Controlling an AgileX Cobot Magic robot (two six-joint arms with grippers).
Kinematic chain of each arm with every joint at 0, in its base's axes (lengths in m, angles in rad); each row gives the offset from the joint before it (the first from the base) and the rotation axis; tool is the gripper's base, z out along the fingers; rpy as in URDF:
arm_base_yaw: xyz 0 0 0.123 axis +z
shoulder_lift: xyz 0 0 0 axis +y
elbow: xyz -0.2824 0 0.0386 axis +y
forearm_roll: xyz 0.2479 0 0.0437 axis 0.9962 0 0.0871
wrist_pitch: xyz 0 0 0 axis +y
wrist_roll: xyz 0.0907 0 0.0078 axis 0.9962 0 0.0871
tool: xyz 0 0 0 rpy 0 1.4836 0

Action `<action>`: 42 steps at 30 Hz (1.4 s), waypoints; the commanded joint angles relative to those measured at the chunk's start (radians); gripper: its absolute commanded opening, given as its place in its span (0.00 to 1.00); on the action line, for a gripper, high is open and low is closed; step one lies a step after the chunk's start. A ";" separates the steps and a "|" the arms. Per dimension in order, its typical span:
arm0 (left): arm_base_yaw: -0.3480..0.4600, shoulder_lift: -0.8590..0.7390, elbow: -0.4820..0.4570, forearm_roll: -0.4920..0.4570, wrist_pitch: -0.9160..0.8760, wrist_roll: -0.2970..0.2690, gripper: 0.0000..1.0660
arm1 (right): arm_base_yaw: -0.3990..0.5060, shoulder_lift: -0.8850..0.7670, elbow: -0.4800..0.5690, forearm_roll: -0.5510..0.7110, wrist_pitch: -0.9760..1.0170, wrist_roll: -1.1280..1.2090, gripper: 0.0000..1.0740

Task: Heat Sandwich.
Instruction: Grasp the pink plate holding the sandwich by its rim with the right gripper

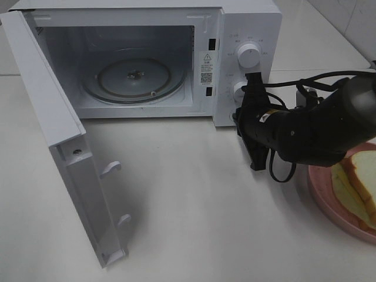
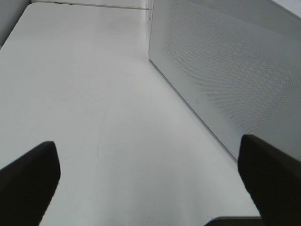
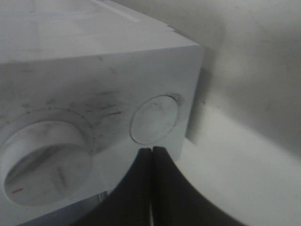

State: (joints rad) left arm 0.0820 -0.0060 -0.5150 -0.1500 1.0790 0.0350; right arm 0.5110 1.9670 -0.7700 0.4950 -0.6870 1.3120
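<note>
**Oven open, sandwich not in yet**

Microwave (image 1: 261, 35) door (image 1: 41, 94) swung wide, turntable (image 1: 134, 76) bare. Pink plate (image 1: 329, 200) at far right of the high view, well apart from the cavity. Sandwich (image 1: 359, 176) on it, long axis roughly near-to-far. My right pincer (image 3: 152, 151) is pressed together, tips by the lower knob (image 1: 239, 90). Sandwich lies right of it, toward the near side, so I judge this arm nearer. Left pincer (image 2: 150, 176) spread, empty.

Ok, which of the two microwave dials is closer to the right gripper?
The lower dial: the shut right gripper is close beside it at the foot of the panel, while the upper dial stands clear above.
</note>
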 commanded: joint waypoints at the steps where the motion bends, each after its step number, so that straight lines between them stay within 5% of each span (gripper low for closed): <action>1: -0.005 -0.018 0.002 0.000 -0.012 0.000 0.92 | 0.004 -0.061 0.032 -0.017 0.061 -0.047 0.00; 13: -0.005 -0.018 0.002 0.000 -0.012 0.000 0.92 | -0.025 -0.237 0.064 -0.126 0.405 -0.352 0.00; 31: -0.005 -0.018 0.002 0.000 -0.012 0.000 0.92 | -0.035 -0.425 0.064 -0.162 0.900 -1.332 0.04; 42: -0.005 -0.018 0.002 0.000 -0.012 0.000 0.92 | -0.035 -0.564 0.064 -0.446 1.214 -1.446 0.07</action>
State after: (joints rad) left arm 0.0820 -0.0060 -0.5150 -0.1500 1.0790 0.0350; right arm 0.4800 1.4270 -0.7080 0.0980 0.4760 -0.1290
